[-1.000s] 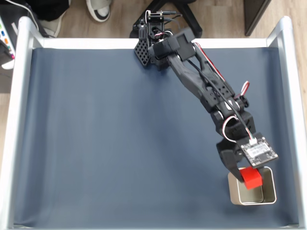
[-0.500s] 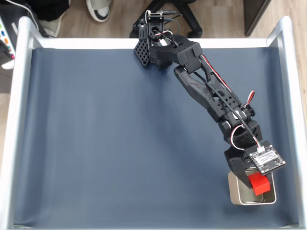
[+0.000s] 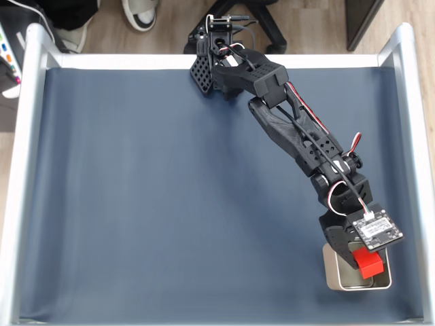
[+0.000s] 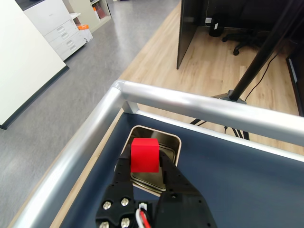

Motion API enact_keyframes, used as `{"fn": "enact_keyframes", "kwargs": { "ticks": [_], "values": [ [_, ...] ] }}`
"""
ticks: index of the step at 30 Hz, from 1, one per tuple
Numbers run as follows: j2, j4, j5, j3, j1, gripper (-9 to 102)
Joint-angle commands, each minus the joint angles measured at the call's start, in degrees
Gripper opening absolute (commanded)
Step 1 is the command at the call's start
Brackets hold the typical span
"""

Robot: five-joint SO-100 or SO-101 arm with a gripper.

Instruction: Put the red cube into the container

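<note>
Gripping one red cube [image 4: 144, 155] — one container [image 4: 172, 141].

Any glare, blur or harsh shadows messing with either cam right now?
Fixed view: even, soft light, no hard shadows; sharp red cube above the container. Wrist view: bright glare streak along the metal rail; the cube in the gripper is crisp, and the floor behind stays readable.

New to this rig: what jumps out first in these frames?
The small bright red cube, pinched between the black gripper fingers, stands out against everything else; it hangs right above the squarish silver-grey metal tin. In the fixed view that tin sits at the lower right corner of the dark blue mat, with the black arm stretched diagonally across to it.
</note>
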Motion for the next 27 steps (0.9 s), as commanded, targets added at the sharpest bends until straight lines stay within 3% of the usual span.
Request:
{"fn": "enact_keyframes", "kwargs": {
  "ticks": [1,27],
  "values": [
    [1.0,0.5,0.4,-4.0,0.4,0],
    [1.2,1.3,-0.9,-4.0,1.5,17]
  ]
}}
